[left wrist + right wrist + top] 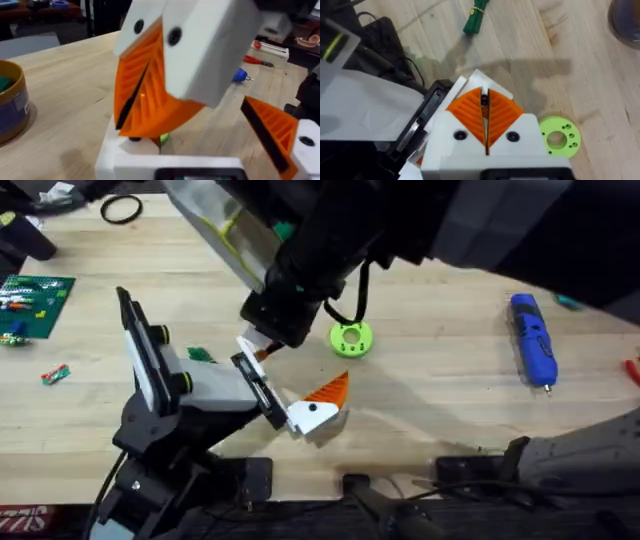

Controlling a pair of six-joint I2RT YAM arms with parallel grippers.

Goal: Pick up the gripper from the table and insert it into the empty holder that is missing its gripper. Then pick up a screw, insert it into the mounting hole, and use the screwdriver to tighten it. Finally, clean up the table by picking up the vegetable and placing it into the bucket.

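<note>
The right arm (330, 240) reaches across the middle from the right, large and dark under the overhead camera, its gripper (485, 115) coming down near the table's center. The left arm (165, 410) rises from the lower left and points its gripper (300, 412) toward the right. That left gripper carries two orange ribbed fingers, each on a white block.

The wooden table (440, 410) holds the blue screwdriver (533, 340) well apart to the right, lying flat. A lime-green ring (351, 338) sits just beside the right gripper. A green vegetable (476, 16) lies on the wood beyond the left arm, and a round bucket (11, 102) stands farther off.

The right gripper's orange pads (467, 112) are pressed together with a thin dark piece pinched between them; what it is cannot be told. The left gripper is open.
</note>
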